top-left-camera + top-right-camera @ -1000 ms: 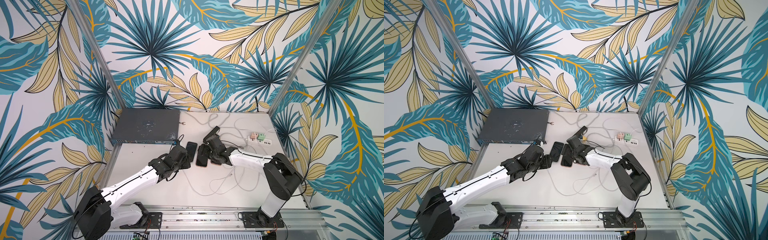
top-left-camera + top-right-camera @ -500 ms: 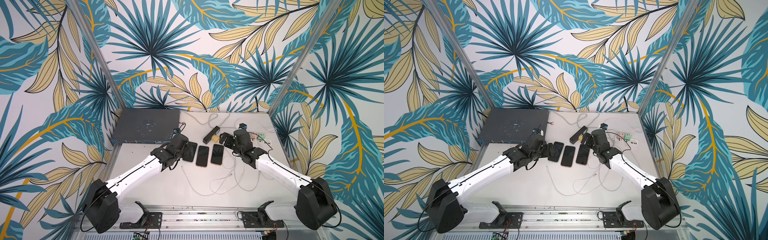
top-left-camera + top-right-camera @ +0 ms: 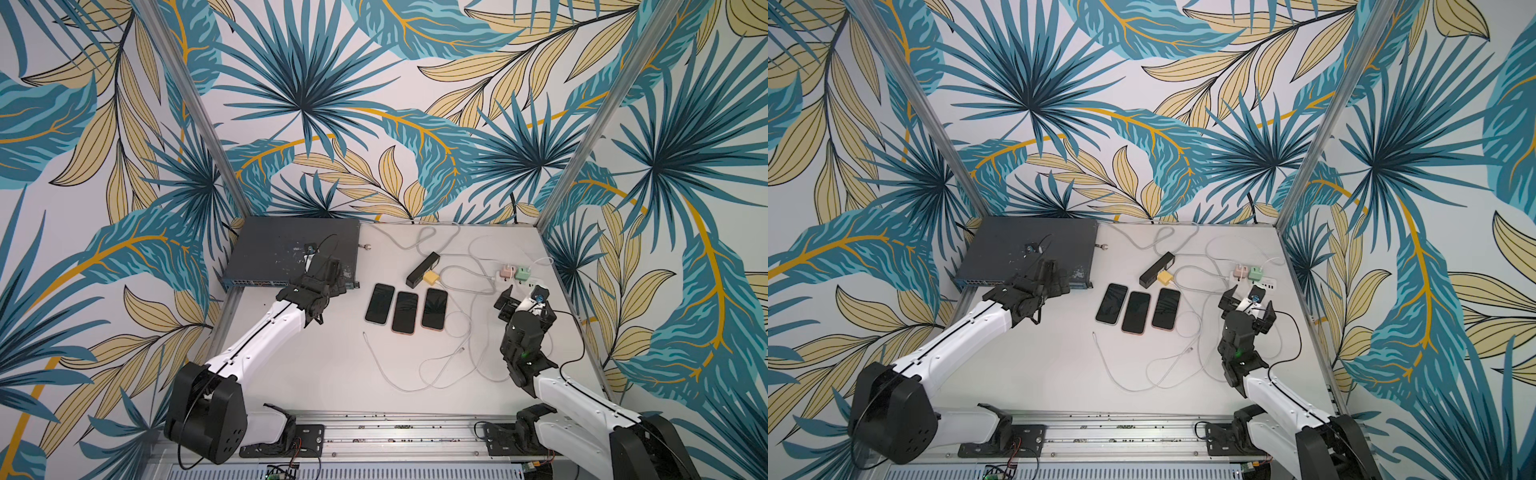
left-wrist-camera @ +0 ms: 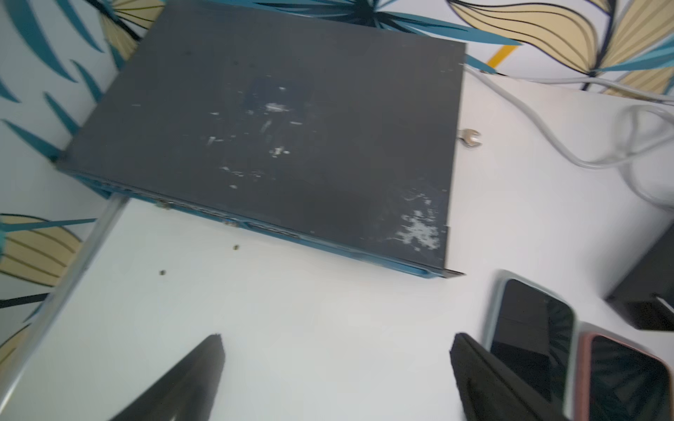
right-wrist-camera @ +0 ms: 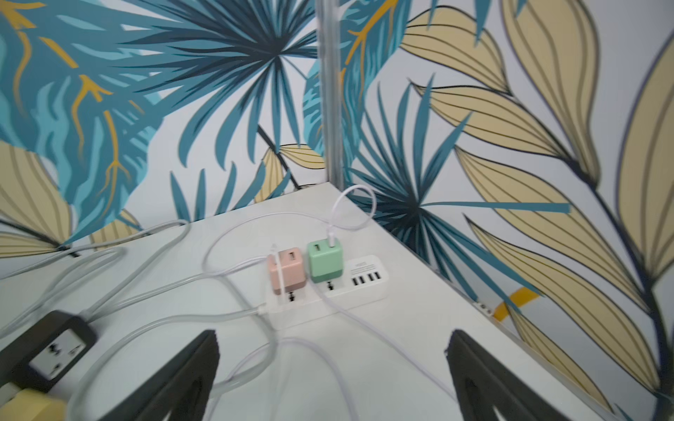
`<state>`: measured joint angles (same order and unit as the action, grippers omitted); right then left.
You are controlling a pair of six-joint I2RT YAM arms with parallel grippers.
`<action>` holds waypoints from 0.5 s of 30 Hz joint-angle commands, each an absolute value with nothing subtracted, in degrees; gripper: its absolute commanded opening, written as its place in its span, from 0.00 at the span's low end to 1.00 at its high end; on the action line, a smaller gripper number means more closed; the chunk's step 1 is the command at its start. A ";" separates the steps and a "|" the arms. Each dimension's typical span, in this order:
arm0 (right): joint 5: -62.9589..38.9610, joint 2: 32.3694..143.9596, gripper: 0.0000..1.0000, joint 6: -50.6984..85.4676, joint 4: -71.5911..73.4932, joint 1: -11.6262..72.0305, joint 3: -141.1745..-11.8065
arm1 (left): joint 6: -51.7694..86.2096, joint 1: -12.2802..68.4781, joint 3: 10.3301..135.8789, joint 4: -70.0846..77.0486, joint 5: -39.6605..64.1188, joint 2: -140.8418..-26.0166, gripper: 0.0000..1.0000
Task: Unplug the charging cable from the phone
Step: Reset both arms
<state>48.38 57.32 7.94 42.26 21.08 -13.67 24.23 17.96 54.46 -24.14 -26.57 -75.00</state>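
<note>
Both arms have backed off the phones (image 3: 405, 311). The left gripper (image 3: 330, 274) is now at their 9 o'clock and the right gripper (image 3: 524, 301) at 3 o'clock, both spread wide and empty. The cable (image 3: 365, 334) tip lies loose at 8 o'clock, just clear of them. Unplugging looks done.

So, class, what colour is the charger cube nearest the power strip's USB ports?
Green: the charger cube shows clearest in the right wrist view.
</note>
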 commanded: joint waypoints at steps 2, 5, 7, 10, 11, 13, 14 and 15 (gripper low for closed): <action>49.86 57.32 1.00 4.84 52.91 16.37 -10.25 | 14.68 13.72 48.77 -13.85 -33.38 -71.56 1.00; 47.31 61.42 1.00 3.14 61.39 15.29 -8.06 | 11.64 12.06 44.56 -8.06 -35.16 -71.59 1.00; 46.43 64.78 1.00 2.06 64.67 15.18 -8.24 | 9.89 11.38 40.91 -3.40 -35.40 -70.99 1.00; 44.75 68.64 0.99 1.61 69.05 14.76 -8.16 | 5.87 11.34 35.95 5.05 -35.10 -70.07 1.00; 43.99 69.98 1.00 1.60 69.92 14.48 -8.24 | 4.23 11.34 34.32 8.39 -35.05 -70.10 1.00; 42.91 72.72 1.00 1.50 72.01 14.14 -8.23 | 1.55 11.15 32.08 14.78 -35.32 -71.09 1.00; 42.44 73.89 1.00 1.65 72.99 14.04 -8.07 | 0.34 10.96 31.51 17.25 -34.99 -71.95 1.00; 41.73 74.95 1.00 1.72 74.03 14.02 -7.94 | -0.42 10.80 31.16 19.28 -34.59 -72.77 1.00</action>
